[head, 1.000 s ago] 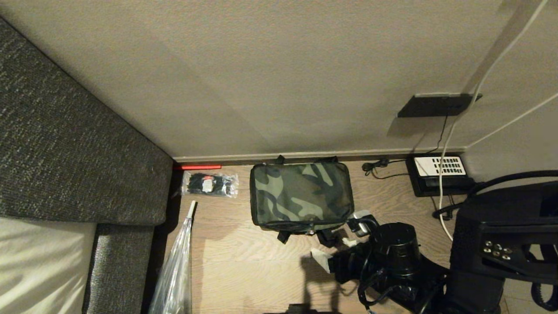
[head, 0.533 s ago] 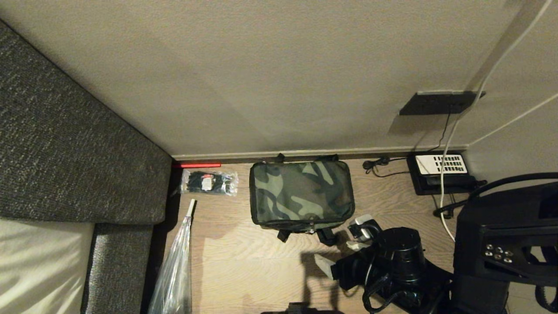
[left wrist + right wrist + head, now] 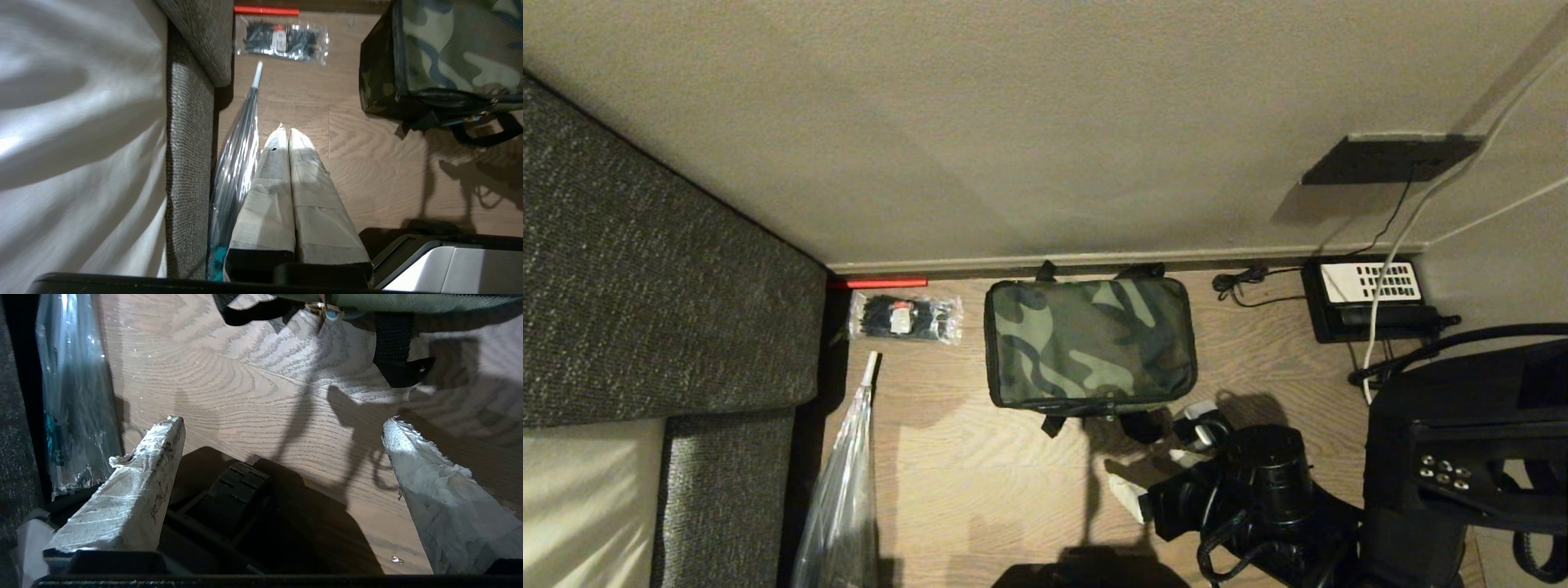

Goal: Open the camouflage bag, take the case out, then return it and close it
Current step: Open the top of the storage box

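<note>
Camouflage bag (image 3: 1089,341) sits zipped shut on the floor by the wall, with the right gripper (image 3: 282,428) spread wide and empty just short of its near edge. Honestly the zipper pull (image 3: 325,309) is tiny, so those fat padded fingers (image 3: 141,477) could easily snag the strap (image 3: 394,347) instead, or shove the bag away. Left gripper (image 3: 286,134) is pinched closed, parked off near the sofa (image 3: 190,134).

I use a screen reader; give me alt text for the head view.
A closed camouflage bag lies on a wood floor against the wall, with the open right gripper just in front of it. A packet of black ties lies to its left, a black telephone to its right.
</note>
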{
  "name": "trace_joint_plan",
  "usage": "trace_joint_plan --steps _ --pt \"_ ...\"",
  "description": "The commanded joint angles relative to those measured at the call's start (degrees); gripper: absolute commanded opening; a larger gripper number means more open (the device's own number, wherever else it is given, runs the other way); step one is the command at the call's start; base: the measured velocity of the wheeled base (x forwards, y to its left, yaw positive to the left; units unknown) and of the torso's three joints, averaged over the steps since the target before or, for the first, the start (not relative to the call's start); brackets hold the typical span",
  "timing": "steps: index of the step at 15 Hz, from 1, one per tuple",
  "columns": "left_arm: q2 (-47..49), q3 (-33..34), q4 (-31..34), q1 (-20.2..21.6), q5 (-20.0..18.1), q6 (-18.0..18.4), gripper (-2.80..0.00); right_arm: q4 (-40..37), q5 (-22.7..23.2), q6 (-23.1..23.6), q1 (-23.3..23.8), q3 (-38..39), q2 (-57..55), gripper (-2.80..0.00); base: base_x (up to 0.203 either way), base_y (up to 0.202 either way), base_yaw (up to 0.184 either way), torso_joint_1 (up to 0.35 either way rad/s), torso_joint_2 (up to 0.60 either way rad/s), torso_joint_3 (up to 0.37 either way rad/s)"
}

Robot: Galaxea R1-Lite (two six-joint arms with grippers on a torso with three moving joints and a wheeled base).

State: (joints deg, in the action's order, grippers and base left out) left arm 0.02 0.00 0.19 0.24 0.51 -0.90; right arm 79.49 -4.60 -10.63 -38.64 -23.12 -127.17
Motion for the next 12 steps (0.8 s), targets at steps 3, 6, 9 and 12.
trace_joint_plan --steps 3,6,9,12 --pt "-0.11 0.18 -0.01 0.02 -0.01 0.02 -2.8 1.8 -0.07 -0.1 -0.03 -1.41 -0.08 0.0 0.0 0.0 0.0 0.005 0.0 -0.199" --pt "-0.11 0.18 -0.01 0.02 -0.07 0.02 -2.8 1.71 -0.15 -0.18 -0.03 -2.46 0.26 0.0 0.0 0.0 0.0 0.001 0.0 -0.2" --pt "-0.11 0.18 -0.01 0.02 -0.07 0.11 -2.8 1.7 -0.57 -0.65 0.06 -4.49 0.85 0.0 0.0 0.0 0.0 0.002 0.0 -0.088" --pt "-0.11 0.18 -0.01 0.02 -0.07 0.11 -2.8 1.72 -1.6 -0.73 0.06 -5.57 0.64 0.0 0.0 0.0 0.0 0.001 0.0 -0.011"
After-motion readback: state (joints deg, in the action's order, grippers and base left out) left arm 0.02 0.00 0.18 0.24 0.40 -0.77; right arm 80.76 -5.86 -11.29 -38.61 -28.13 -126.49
